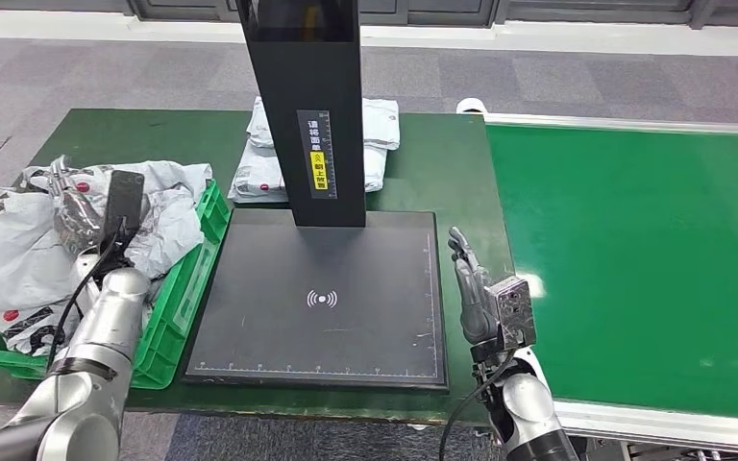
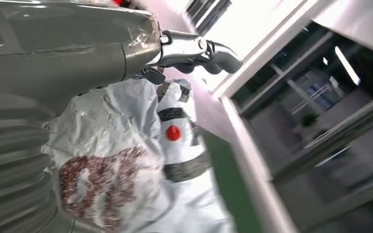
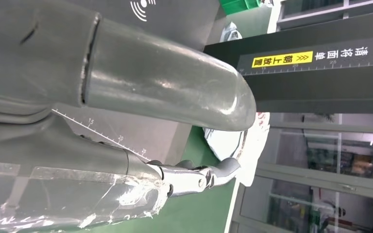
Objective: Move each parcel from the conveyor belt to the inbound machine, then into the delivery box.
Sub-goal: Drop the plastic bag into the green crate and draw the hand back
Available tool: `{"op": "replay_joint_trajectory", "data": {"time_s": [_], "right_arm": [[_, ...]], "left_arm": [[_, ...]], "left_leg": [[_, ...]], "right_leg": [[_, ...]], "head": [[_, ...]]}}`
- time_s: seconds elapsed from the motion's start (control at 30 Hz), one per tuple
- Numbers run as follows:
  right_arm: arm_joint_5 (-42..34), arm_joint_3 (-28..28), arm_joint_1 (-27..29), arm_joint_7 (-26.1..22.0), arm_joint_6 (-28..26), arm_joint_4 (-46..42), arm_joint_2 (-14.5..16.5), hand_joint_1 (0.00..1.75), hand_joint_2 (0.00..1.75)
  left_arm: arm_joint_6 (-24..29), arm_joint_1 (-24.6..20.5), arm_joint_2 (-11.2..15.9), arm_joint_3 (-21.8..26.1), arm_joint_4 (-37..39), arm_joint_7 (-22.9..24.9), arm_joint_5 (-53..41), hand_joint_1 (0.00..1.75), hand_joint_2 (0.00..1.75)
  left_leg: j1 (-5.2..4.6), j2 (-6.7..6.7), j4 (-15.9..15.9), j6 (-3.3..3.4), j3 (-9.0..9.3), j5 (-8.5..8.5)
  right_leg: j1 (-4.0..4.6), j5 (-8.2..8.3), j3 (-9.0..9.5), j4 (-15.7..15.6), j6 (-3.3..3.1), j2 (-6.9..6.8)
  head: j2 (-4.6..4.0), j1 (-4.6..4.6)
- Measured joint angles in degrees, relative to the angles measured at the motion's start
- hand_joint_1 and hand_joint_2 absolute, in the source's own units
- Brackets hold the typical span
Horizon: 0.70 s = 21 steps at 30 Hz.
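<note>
- The black upright column of the inbound machine [image 1: 303, 106] is cut off by the head view's top edge.
- It hides part of the grey plastic parcels stacked behind it [image 1: 377, 134].
- The left hand [image 1: 86, 216] is above crumpled grey parcels in the green plastic crate [image 1: 184, 288]; its grasp cannot be told.

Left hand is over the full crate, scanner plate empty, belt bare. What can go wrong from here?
1. The green crate is heaped; parcels bulge above its rim and could slide onto the table when the left hand withdraws.
2. The left hand's cable hangs near the crumpled bags and may snag.
3. The right hand sits close to the scanner plate edge; a sweep toward the conveyor belt could clip it.
</note>
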Motion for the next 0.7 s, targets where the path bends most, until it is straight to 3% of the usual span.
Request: {"op": "replay_joint_trajectory", "data": {"time_s": [0.17, 0.53, 0.6, 0.7], "right_arm": [[-0.2, 0.38, 0.8, -0.91, -0.11, 0.39, -0.22, 0.0, 0.0], [-0.43, 0.6, 1.18, -1.18, -0.49, 0.52, -0.27, 0.0, 0.0], [-0.85, 0.65, 0.96, -1.74, -1.15, 0.74, -0.29, 0.0, 0.0], [-1.49, 0.91, 0.38, -3.0, -2.92, 1.18, -0.43, 0.0, 0.0]], "left_arm": [[1.91, 2.9, -1.96, 0.41, -7.67, -5.71, 10.67, 0.0, 1.75], [1.97, 5.3, -3.43, 0.41, -14.66, -8.46, 11.82, 0.0, 1.75], [0.26, 5.67, -3.93, 0.12, -16.2, -9.57, 13.18, 0.0, 1.75], [-7.28, 6.66, -5.0, -2.47, -19.12, -9.76, 19.45, 0.0, 1.75]], "left_leg": [[0.0, 0.0, 0.0, 0.0, -0.03, 0.0], [0.0, -0.01, 0.0, 0.0, -0.05, 0.02], [0.0, -0.02, 0.0, 0.0, -0.05, 0.03], [-0.03, -0.07, 0.01, 0.01, -0.06, 0.03]], "right_leg": [[0.0, 0.0, -0.03, 0.0, 0.0, 0.0], [0.0, 0.01, -0.04, 0.0, 0.0, -0.03], [0.0, 0.01, -0.04, 0.0, 0.0, -0.03], [-0.01, 0.0, -0.04, 0.0, 0.01, -0.04]], "head": [[0.0, 0.0], [0.0, -0.01], [0.0, -0.01], [0.0, -0.01]]}}
